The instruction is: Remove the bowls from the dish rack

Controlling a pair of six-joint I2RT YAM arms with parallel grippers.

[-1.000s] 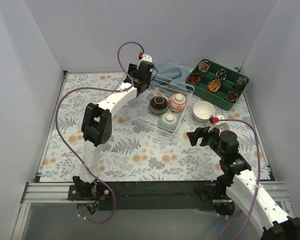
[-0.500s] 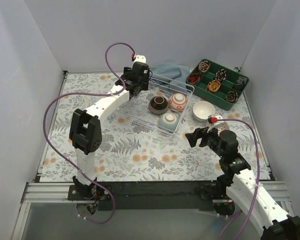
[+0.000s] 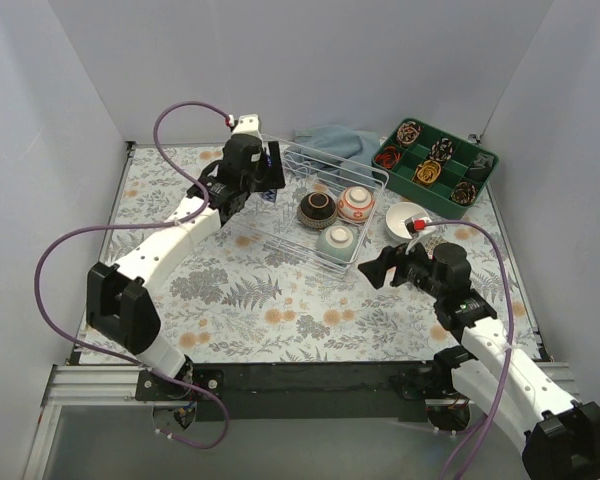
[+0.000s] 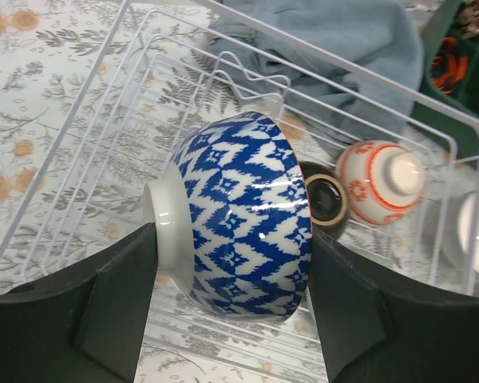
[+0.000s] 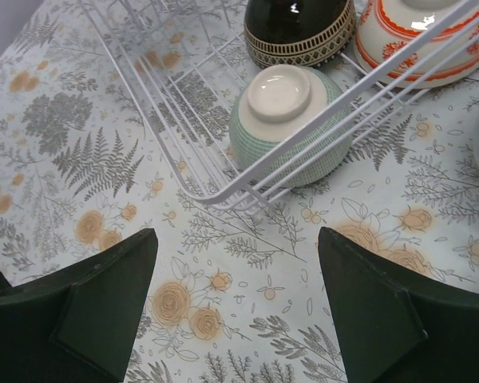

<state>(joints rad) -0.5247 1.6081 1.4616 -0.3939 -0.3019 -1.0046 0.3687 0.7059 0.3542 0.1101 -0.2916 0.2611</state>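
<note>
My left gripper (image 4: 231, 279) is shut on a blue-and-white patterned bowl (image 4: 243, 215), held on its side above the left end of the white wire dish rack (image 4: 88, 171). In the top view this gripper (image 3: 268, 172) is at the rack's (image 3: 280, 225) back left corner. Three bowls sit upside down in the rack: a dark brown one (image 3: 317, 208), a red-and-white one (image 3: 356, 203) and a pale green one (image 3: 337, 240). My right gripper (image 3: 376, 270) is open and empty just right of the rack's front corner, with the green bowl (image 5: 291, 120) ahead of it.
A white bowl (image 3: 407, 220) stands upright on the floral cloth right of the rack. A green compartmented tray (image 3: 435, 165) with small items is at the back right. A blue-grey cloth (image 3: 335, 140) lies behind the rack. Grey walls enclose three sides.
My left arm has swung left and its gripper has moved from the rack's back edge toward its left corner, carrying the blue bowl. My right gripper has edged slightly left toward the rack.
</note>
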